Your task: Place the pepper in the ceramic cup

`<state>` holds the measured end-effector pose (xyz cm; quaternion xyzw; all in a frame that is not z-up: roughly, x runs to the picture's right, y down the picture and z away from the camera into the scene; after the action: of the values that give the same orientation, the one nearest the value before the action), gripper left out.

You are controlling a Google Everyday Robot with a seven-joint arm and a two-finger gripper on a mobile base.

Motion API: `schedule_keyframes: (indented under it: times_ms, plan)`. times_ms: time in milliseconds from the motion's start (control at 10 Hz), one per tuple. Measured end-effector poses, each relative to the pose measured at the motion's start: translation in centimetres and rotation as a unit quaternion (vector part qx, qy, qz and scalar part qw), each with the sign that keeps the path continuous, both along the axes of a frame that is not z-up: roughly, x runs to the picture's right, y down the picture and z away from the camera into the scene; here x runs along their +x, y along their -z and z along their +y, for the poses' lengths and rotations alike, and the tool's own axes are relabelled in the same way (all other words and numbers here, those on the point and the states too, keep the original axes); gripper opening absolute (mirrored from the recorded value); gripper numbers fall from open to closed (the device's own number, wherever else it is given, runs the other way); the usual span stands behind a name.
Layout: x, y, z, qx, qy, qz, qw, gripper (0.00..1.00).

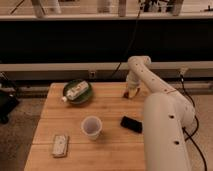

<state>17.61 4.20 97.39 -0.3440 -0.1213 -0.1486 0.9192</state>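
The ceramic cup is a plain whitish round cup standing upright on the wooden table, near its middle front. My gripper is down at the table's far right part, well behind and to the right of the cup. A small dark rounded item, the pepper, shows at the gripper's tip at table level. I cannot tell whether it is held or only touched. My white arm reaches over the table's right side and hides that edge.
A dark green bowl with a pale bottle lying in it sits at the back left. A flat black phone-like rectangle lies right of the cup. A small pale packet lies at the front left. A dark wall with cables runs behind the table.
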Motion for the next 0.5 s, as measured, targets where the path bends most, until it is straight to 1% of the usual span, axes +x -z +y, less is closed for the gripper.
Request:
schedule_keyframes:
  times_ms: [100,300,500]
  plan:
    - [0.0,0.2,-0.2,-0.002,0.000,0.000,1.0000,0.01]
    - [-0.4,1.1,-1.0,-0.007,-0.003,-0.002,1.0000,0.00]
    - [-1.2,2.4,-2.1,-0.013,-0.008,-0.012,0.9998,0.00]
